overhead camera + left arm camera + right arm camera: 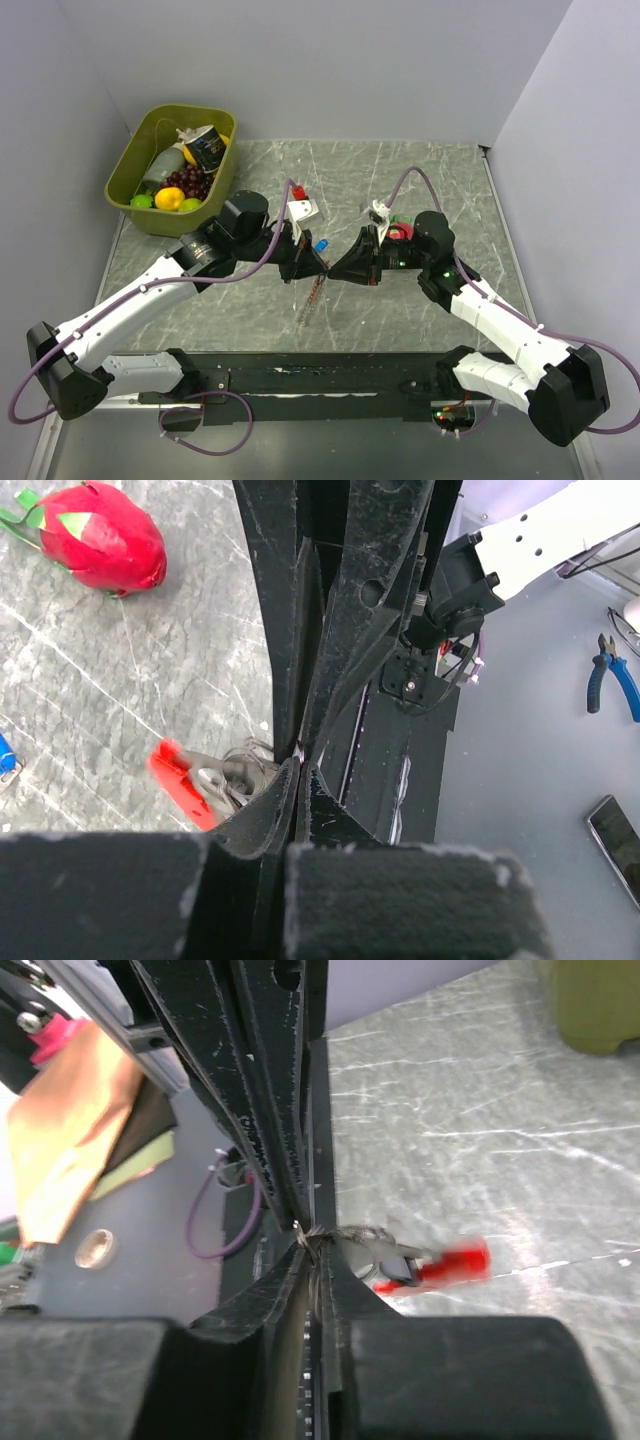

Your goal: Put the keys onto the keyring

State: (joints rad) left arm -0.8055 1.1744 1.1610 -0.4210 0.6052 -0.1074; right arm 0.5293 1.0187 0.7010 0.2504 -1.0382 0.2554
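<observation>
Left gripper (322, 264): pinching closed on the red carabiner keyring with silvery metal rings (188, 783).
Right gripper (339, 268): clamping the same rings, tip to tip.

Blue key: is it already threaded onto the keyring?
No, the blue key lies by itself on the table, apart from the red keyring.

Tool (300, 780) clamped on keyring (190, 780).
Red toy fruit (100, 535) on counter (120, 680), upper left; pliers (612, 675) far right.
</observation>
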